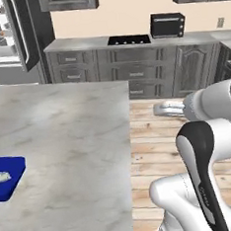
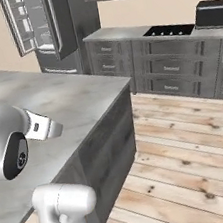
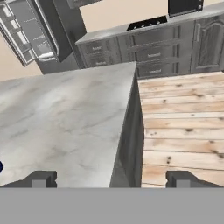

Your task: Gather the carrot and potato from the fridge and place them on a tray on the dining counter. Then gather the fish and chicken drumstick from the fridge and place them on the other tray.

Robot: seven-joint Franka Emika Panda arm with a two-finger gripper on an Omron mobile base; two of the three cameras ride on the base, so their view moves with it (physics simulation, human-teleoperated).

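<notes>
A blue tray point(image 1: 8, 176) lies at the left edge of the grey marble dining counter point(image 1: 75, 141) in the left base view, cut off by the frame. A pale item point(image 1: 0, 177) rests on it; its identity cannot be determined.

The gripper point(image 3: 111, 179) is released: in the hand view its two dark fingertips point(image 3: 40, 179) stand wide apart with nothing between them, one over the counter surface and the other over the wooden floor point(image 3: 183, 127), straddling the counter's right edge.

The fridge point(image 2: 56, 31) stands at the far left of the kitchen, well apart from the counter, its door point(image 2: 32, 24) swung open and shelves showing. Beside it runs a row of grey cabinets point(image 1: 133, 71) carrying a black cooktop point(image 1: 128, 39) and a dark microwave point(image 1: 167, 25).
</notes>
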